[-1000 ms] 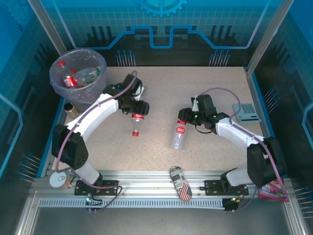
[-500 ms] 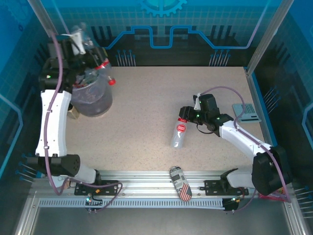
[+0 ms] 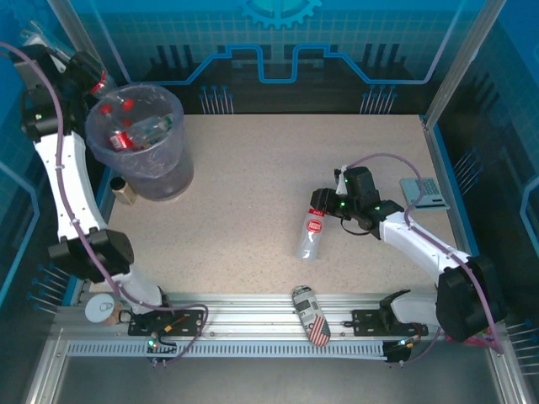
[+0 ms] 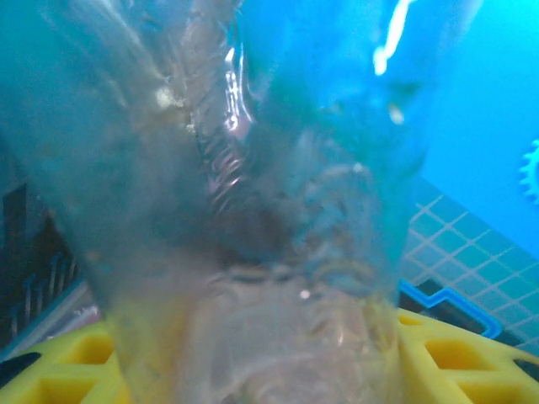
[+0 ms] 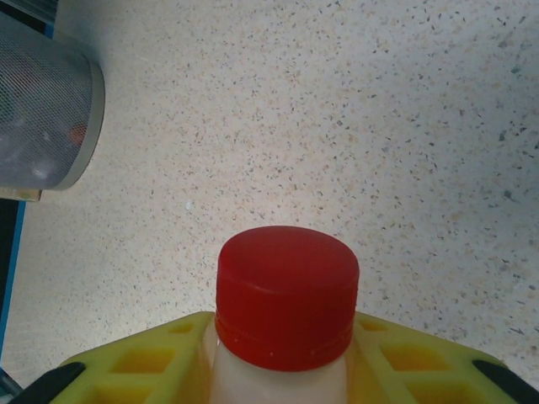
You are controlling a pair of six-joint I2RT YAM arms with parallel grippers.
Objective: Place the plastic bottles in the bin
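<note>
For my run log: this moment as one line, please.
left gripper: shut on clear bottle, raised beside bin | right gripper: shut on red-capped bottle on table | neither bottle binned

A clear plastic bottle [image 4: 253, 210] stands very close up, its crinkled wall smeared and glinting, with something dark showing dimly through it. At its foot the left gripper [image 4: 257, 366] clamps it — one yellow finger [image 4: 459, 353] on each side. To the right of the bottle is a blue grid-lined panel [image 4: 472, 244] with a gear emblem [image 4: 532, 172] at its edge; to the left, dark slats [image 4: 34, 286].
</note>
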